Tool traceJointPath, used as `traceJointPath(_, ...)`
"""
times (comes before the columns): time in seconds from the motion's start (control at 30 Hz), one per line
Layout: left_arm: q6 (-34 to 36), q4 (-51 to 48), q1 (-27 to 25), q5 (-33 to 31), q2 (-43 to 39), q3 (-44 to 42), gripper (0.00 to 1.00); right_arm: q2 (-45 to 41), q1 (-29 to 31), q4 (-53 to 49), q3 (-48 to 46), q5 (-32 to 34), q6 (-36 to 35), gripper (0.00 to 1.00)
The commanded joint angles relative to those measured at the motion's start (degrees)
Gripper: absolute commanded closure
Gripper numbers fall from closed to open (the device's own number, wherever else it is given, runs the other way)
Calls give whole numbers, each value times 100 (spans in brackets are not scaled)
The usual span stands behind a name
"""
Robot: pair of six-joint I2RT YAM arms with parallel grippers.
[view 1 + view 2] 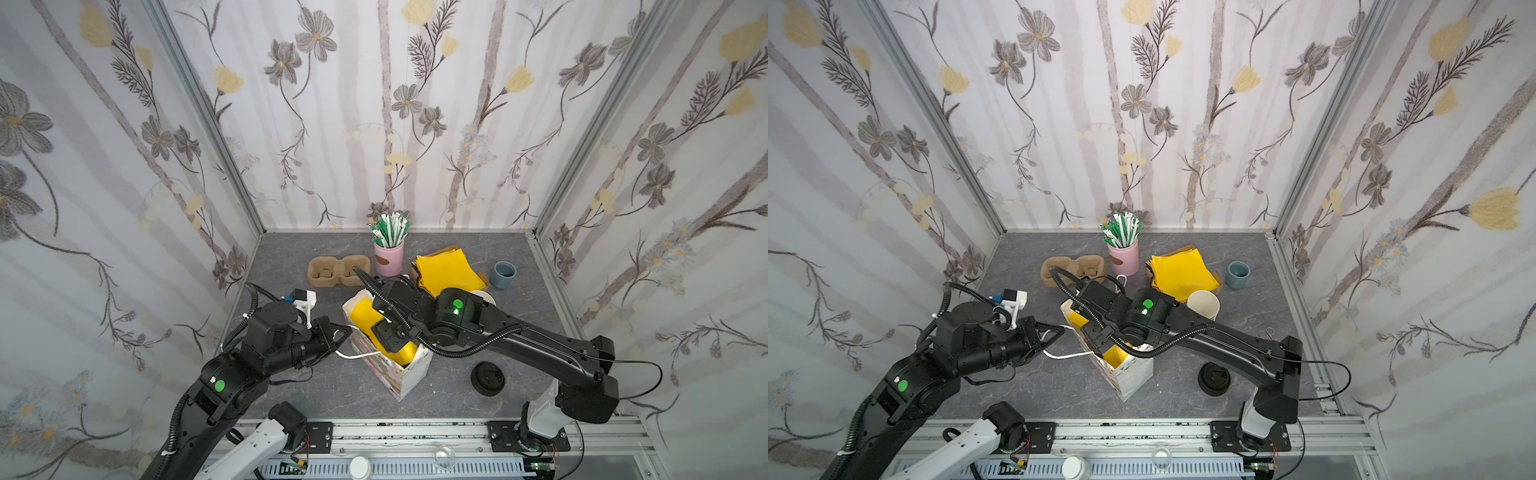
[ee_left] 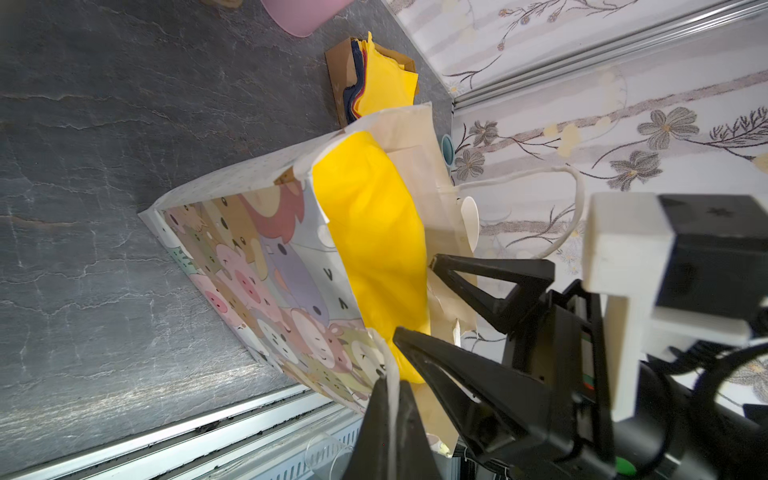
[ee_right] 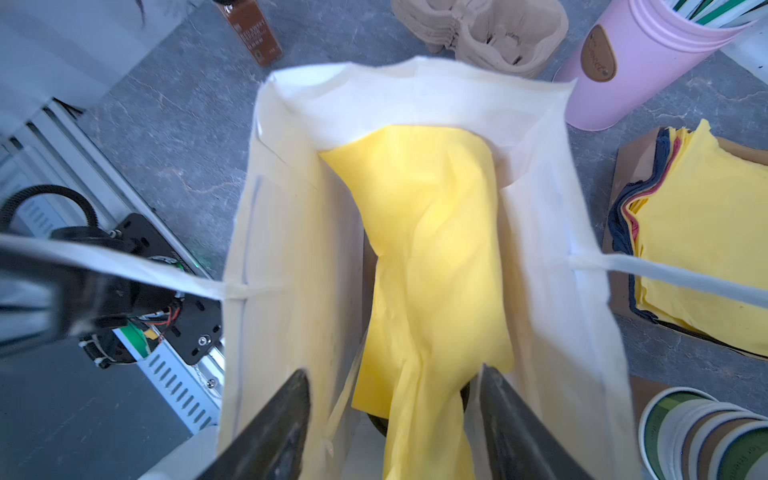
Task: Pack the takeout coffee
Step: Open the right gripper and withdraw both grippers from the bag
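A cartoon-printed paper bag [image 1: 399,374] [image 1: 1133,374] [image 2: 257,266] stands open mid-table. A yellow napkin [image 3: 432,249] [image 1: 363,311] is draped inside it. Of the takeout coffee only a dark curved edge of its black lid [image 3: 376,419] shows, deep in the bag under the napkin. My right gripper [image 3: 394,370] [image 1: 388,336] hangs over the bag's mouth, open, with the napkin loose between its fingers. My left gripper [image 2: 390,386] [image 1: 347,330] is at the bag's left side, shut on the bag's white handle [image 2: 391,399].
Behind the bag lie a yellow napkin stack [image 1: 446,270], a pink straw holder [image 1: 388,257], cardboard cup carriers [image 1: 338,270] and a grey-blue cup [image 1: 504,274]. A stack of lidless cups [image 1: 1203,305] is right of the bag and a pile of black lids [image 1: 488,378] front right.
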Motion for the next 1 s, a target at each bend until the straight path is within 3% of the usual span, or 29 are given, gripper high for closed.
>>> traceJointPath(0.0,110,160,3,-103,-12,14,88,-204,16,428,61,3,167,27)
traceJointPath(0.1,133,160,-1,-138,-38,2,80,-345,18,501,165,34,282,27)
traceJointPath(0.2,124,160,-4,-266,-97,58,66,-673,27,713,244,342,377,30)
traceJointPath(0.4,348,160,1,-1032,-109,594,38,-1924,-19,1174,-42,1835,384,32)
traceJointPath(0.53,395,121,-1,-2668,-174,1000,25,-3064,-418,1389,-1048,2871,694,37)
traceJointPath(0.63,260,146,-2,-4152,-210,1026,23,-4145,-1041,1562,-2290,3340,1192,47)
traceJointPath(0.77,740,268,1,-5582,39,896,21,-5451,-2000,1727,-4057,3964,1606,48)
traceJointPath(0.87,1099,473,0,-6640,286,306,20,-6060,-2839,2278,-5329,3851,1466,50)
traceJointPath(0.97,1722,1530,3,-7422,372,-676,18,-6427,-3530,2968,-6472,3635,1317,51)
